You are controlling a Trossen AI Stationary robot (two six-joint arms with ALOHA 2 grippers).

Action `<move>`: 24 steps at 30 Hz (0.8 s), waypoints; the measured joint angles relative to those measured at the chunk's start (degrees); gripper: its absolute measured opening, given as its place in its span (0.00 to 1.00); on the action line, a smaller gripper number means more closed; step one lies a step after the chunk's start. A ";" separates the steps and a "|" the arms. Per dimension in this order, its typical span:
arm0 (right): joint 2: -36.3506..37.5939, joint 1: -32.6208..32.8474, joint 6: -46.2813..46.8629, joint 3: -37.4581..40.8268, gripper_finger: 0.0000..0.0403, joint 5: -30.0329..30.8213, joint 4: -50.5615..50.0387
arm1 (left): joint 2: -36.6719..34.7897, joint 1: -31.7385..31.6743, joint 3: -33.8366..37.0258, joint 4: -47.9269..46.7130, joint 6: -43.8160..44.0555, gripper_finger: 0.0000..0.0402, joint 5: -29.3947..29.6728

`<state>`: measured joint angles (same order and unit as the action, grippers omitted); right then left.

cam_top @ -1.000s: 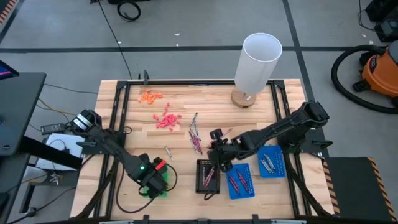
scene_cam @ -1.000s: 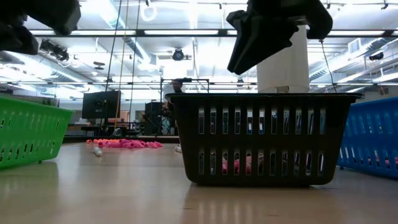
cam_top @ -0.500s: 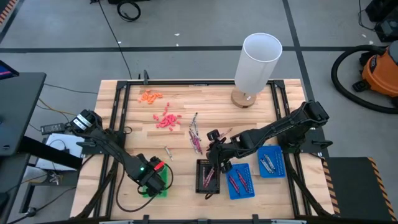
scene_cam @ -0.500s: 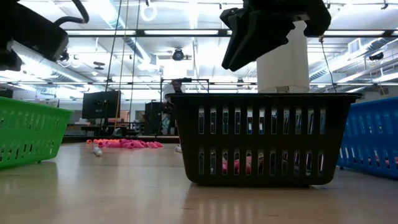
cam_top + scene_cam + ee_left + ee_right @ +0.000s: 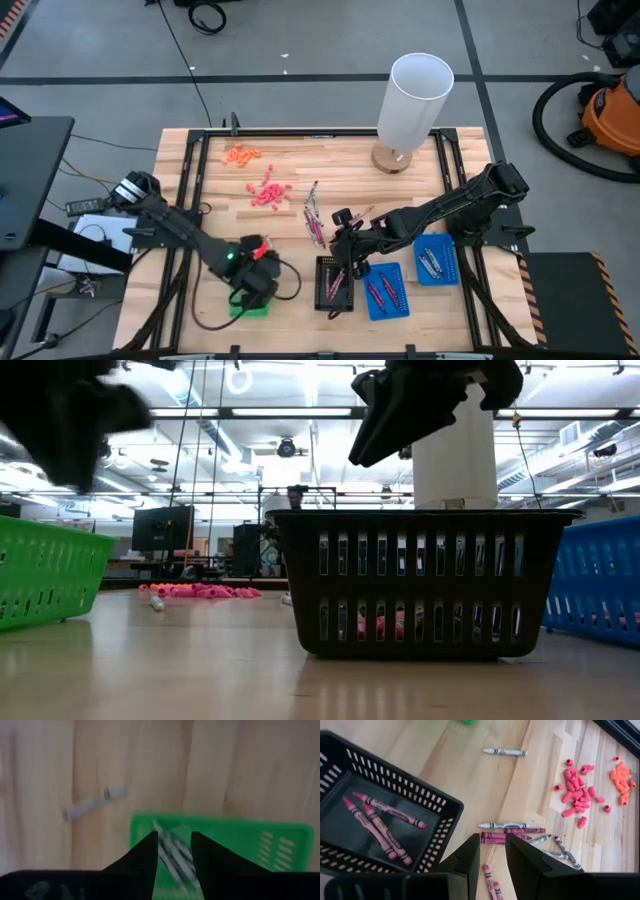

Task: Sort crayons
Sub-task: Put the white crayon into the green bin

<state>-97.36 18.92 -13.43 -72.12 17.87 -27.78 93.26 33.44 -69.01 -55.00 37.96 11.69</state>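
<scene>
left end effector [image 5: 254, 291] opened, shifted over green tray [image 5: 247, 306]

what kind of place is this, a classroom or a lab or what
Most likely a robotics lab or workshop, not a classroom. The wooden table stands on a bare concrete floor with an orange shop vacuum beside it, and the low view shows a big open room with ceiling strip lights and a monitor.

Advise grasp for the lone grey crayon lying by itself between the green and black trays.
Grip the lone grey crayon mid-shaft, from straight above, fingers straddling its width. It lies flat on bare wood, nothing touching it, well apart from the black tray, so either gripper has room.
</scene>
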 joint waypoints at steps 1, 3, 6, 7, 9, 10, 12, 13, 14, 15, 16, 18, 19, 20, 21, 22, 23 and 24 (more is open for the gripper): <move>0.00 0.01 0.27 0.00 0.25 0.00 0.25 | 0.04 -1.01 0.20 1.27 -4.05 0.32 0.30; 0.00 0.02 1.12 0.00 0.25 0.00 0.72 | 0.04 -3.05 0.73 3.14 -11.14 0.32 0.61; 0.00 0.06 2.49 0.00 0.25 -0.02 1.17 | 0.06 -6.16 1.50 3.98 -19.64 0.32 1.84; 0.00 0.06 2.82 0.00 0.25 -0.02 1.17 | 0.06 -7.15 1.76 3.95 -22.73 0.32 2.33; 0.00 0.06 3.17 0.00 0.25 -0.03 1.03 | 0.06 -8.97 2.32 3.76 -29.15 0.32 2.64; 0.00 0.06 3.18 0.01 0.25 -0.03 1.00 | 0.06 -9.84 2.72 3.93 -32.63 0.32 2.68; 0.00 0.06 3.22 0.00 0.25 -0.02 1.02 | 0.06 -11.53 3.94 5.15 -39.08 0.32 2.68; 0.00 0.06 3.22 0.00 0.25 -0.02 1.02 | 0.06 -12.35 4.86 6.17 -41.87 0.32 2.45; 0.00 0.06 3.27 0.00 0.25 -0.02 1.09 | 0.06 -13.33 5.75 7.13 -44.35 0.32 1.66; 0.00 0.06 3.47 0.00 0.25 -0.02 1.15 | 0.06 -14.38 6.80 8.18 -46.80 0.32 0.43; 0.00 0.06 3.83 0.02 0.25 -0.02 1.15 | 0.06 -15.34 8.03 9.45 -49.07 0.32 -0.70; 0.00 0.06 4.80 0.00 0.25 -0.02 1.15 | 0.11 -17.08 10.38 11.21 -52.85 0.32 -2.04; 0.00 0.08 5.28 0.00 0.25 -0.02 1.13 | 0.11 -17.74 11.32 11.71 -54.61 0.31 -2.05; 0.00 0.14 5.71 0.00 0.25 -0.02 1.13 | 0.11 -18.34 12.01 12.12 -56.28 0.31 -2.23; 0.00 0.19 5.95 0.00 0.25 -0.02 1.13 | 0.11 -18.92 12.59 12.42 -57.80 0.30 -2.30; 0.00 0.30 6.08 0.00 0.25 -0.02 1.13 | 0.11 -19.39 13.13 12.48 -59.21 0.30 -2.28; 0.00 0.44 6.22 0.00 0.25 -0.02 1.14 | 0.11 -19.88 13.66 12.50 -60.66 0.29 -2.32; 0.00 0.55 6.33 0.00 0.25 -0.03 1.15 | 0.11 -20.29 14.30 12.93 -61.91 0.29 -2.32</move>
<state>-97.36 19.47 -7.11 -72.12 17.84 -26.63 93.36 13.14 -54.71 -42.07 -23.96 9.37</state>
